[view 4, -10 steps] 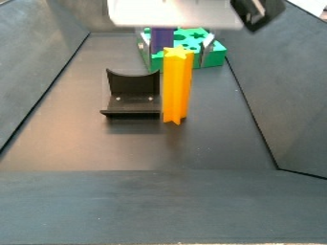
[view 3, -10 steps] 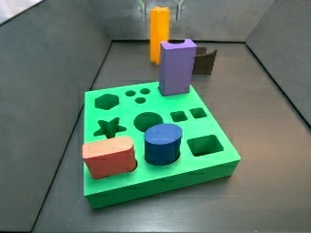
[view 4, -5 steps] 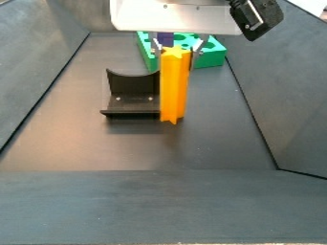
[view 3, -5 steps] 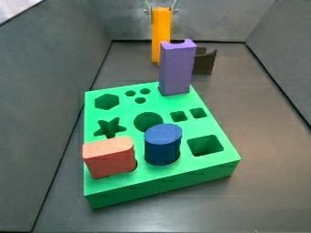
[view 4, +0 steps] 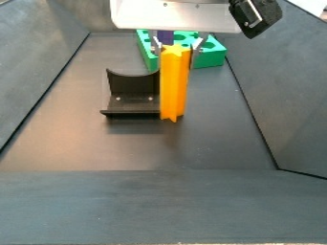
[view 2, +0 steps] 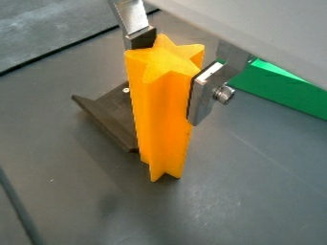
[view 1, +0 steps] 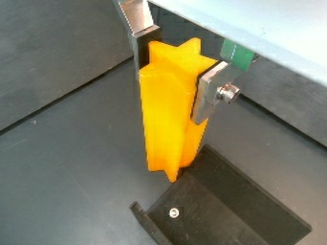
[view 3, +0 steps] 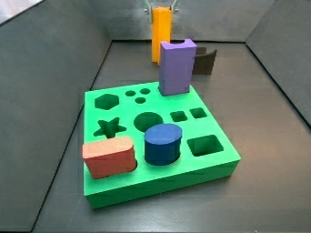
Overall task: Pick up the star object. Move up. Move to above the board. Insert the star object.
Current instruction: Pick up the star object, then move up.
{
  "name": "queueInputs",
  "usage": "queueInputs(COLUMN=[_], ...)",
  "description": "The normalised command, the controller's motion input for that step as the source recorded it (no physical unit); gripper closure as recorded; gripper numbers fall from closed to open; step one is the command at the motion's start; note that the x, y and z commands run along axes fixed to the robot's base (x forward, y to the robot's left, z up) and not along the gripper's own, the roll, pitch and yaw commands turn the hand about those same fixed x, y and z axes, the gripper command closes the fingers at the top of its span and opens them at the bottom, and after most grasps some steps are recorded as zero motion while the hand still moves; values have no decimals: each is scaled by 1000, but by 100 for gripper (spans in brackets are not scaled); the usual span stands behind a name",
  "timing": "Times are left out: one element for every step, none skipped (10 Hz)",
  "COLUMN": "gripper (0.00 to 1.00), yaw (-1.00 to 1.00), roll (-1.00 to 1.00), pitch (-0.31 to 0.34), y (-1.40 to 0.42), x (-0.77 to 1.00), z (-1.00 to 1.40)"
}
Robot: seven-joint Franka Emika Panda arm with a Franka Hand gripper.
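The star object (view 3: pixel 159 36), a tall orange-yellow ridged prism, stands upright on the dark floor behind the board; it also shows in a side view (view 4: pixel 174 86) and in both wrist views (view 1: pixel 166 105) (view 2: pixel 160 115). My gripper (view 1: pixel 174 72) (view 2: pixel 171 72) hangs over it (view 4: pixel 174 50) (view 3: pixel 161 9), one silver finger on each side of its top end, pads against its ridges. The prism's foot rests on the floor. The green board (view 3: pixel 122 193) lies nearer the front; its star hole (view 3: pixel 108 128) is open. The board's edge also shows beyond the prism (view 4: pixel 212 54) (view 2: pixel 288 86).
A purple block (view 3: pixel 177 68), a blue cylinder (view 3: pixel 163 146) and a red block (view 3: pixel 108 159) stand on the board. The fixture (view 4: pixel 128 94) (view 3: pixel 206 60) (view 2: pixel 109 110) (view 1: pixel 230 206) stands close beside the star object. Sloping grey walls bound the floor.
Since a second ago my gripper has closed on the top of the star object. Over the last half second it finished closing; the prism stays on the floor.
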Motion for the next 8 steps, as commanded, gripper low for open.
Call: queueInputs(gripper=[100,100,100,100,100,100,100,100], yaw=[0,0,0,0,39,41,38,28], roll=[0,0,0,0,3,-10,-22,-45], pitch=[0,0,0,0,5,8,10,16], y=[0,0,0,0,36,22,14,2], x=[0,0,0,0,-19,-44,-39,-24], z=[0,0,0,833,826,679,587,374])
